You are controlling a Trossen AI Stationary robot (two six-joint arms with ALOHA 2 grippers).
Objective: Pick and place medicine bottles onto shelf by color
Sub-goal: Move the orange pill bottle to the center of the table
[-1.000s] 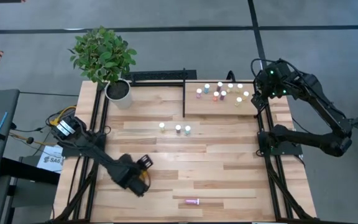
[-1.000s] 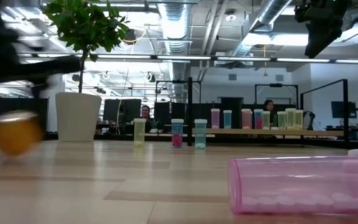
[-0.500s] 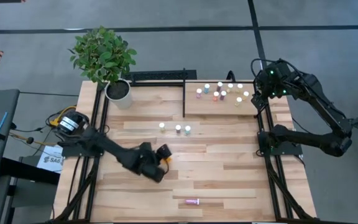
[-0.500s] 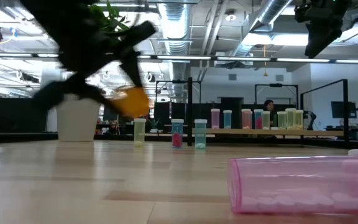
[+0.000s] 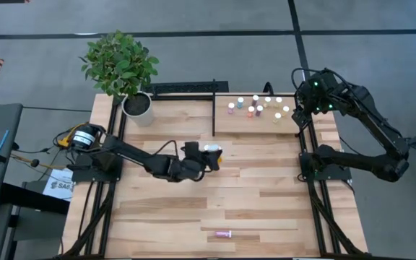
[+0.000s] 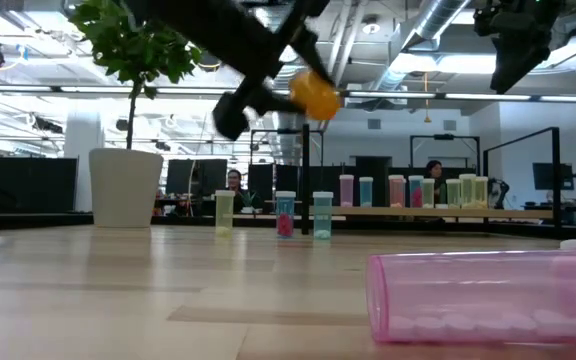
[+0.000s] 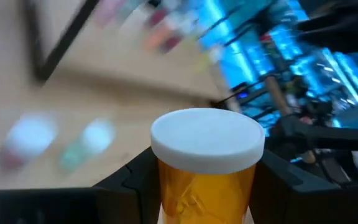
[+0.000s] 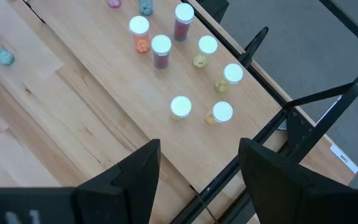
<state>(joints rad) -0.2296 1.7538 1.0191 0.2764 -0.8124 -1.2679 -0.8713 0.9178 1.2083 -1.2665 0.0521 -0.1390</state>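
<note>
One orange bottle, white-capped, is pinched in my left pincer above the tabletop; right pincer hangs spread over the shelf

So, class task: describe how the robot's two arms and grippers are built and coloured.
Both arms are matte black, built of jointed tubular links on dark bases. The left arm has a round silver-and-black joint with orange and yellow cables beside it. The right arm shows small green lights near its wrist. The right gripper has two broad, black fingers.

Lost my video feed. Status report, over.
Left gripper shut on orange bottle, airborne mid-table. Right gripper open, empty, above shelf. Three bottles standing below the carry.
</note>
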